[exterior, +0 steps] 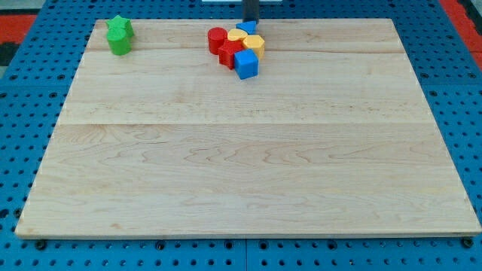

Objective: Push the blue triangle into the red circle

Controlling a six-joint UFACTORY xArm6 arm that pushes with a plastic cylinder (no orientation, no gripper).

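The blue triangle (pixel 246 28) lies at the view's top centre, at the top of a tight cluster of blocks. The red circle (pixel 217 39) sits at the cluster's left side, a little to the left of and below the triangle. A yellow block (pixel 236 37) lies between them. My tip (pixel 249 22) stands right at the triangle's top edge, touching it or nearly so; the rod runs up out of the view's top.
The cluster also holds a second yellow block (pixel 254 44), a red block (pixel 230 54) and a blue cube (pixel 246 65). Two green blocks (pixel 119 36) sit together at the top left. The wooden board (pixel 241 173) lies on a blue pegboard.
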